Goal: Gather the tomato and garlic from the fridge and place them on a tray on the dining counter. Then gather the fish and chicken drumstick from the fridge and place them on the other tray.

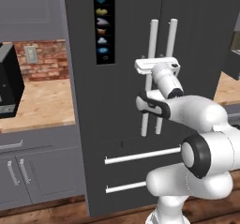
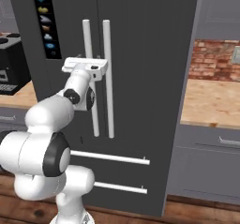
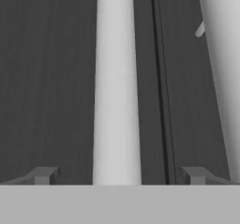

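The dark grey fridge [image 1: 122, 101] [image 2: 150, 78] stands with both doors closed, so the tomato, garlic, fish and chicken drumstick are hidden. The trays and dining counter are out of view. My gripper [image 1: 157, 61] [image 2: 86, 63] [image 3: 119, 176] is open at the left door's white vertical handle [image 3: 116, 87] [image 1: 151, 35] [image 2: 87, 35]. In the hand view that handle runs between the two fingertips [image 3: 44, 175], with a gap on each side. The right door's handle [image 3: 222, 78] [image 2: 107, 78] stands just beside it, past the door seam.
Two white horizontal drawer handles [image 1: 140, 155] [image 2: 110, 157] cross the fridge's lower part. A black appliance [image 1: 9, 82] [image 2: 11, 63] sits on the wooden counter [image 1: 47, 101] to the left. Another wooden counter [image 2: 211, 101] with grey cabinets lies to the right.
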Available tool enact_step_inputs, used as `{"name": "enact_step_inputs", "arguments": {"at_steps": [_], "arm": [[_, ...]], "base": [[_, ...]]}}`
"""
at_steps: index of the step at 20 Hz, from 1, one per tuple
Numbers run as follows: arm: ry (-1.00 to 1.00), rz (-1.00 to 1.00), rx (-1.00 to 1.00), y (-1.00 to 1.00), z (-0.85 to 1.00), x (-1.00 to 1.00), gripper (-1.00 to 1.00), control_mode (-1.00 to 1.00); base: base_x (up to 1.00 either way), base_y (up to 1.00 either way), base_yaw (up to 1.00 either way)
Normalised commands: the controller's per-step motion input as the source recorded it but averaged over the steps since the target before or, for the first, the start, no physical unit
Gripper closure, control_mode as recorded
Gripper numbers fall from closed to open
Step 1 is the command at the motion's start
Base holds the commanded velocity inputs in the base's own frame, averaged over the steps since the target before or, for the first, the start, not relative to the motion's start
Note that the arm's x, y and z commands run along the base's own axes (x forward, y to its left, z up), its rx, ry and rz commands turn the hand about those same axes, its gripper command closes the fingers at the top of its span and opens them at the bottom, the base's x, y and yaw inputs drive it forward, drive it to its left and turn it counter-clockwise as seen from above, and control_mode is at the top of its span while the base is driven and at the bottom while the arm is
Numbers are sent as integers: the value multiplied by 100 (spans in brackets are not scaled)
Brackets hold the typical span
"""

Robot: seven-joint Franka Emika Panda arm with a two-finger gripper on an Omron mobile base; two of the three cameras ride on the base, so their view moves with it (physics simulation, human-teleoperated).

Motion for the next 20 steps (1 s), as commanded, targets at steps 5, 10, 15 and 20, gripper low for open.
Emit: {"name": "enact_step_inputs", "arguments": {"at_steps": [5, 10, 15, 20], "arm": [[0, 0, 0, 0, 0, 8, 100, -100], [0, 0, 0, 0, 0, 3, 100, -100], [0, 0, 0, 0, 0, 0, 100, -100], [6, 0, 0, 1, 0, -20, 100, -100]], "base": [[0, 0, 0], [0, 0, 0], [0, 0, 0], [0, 0, 0]]}}
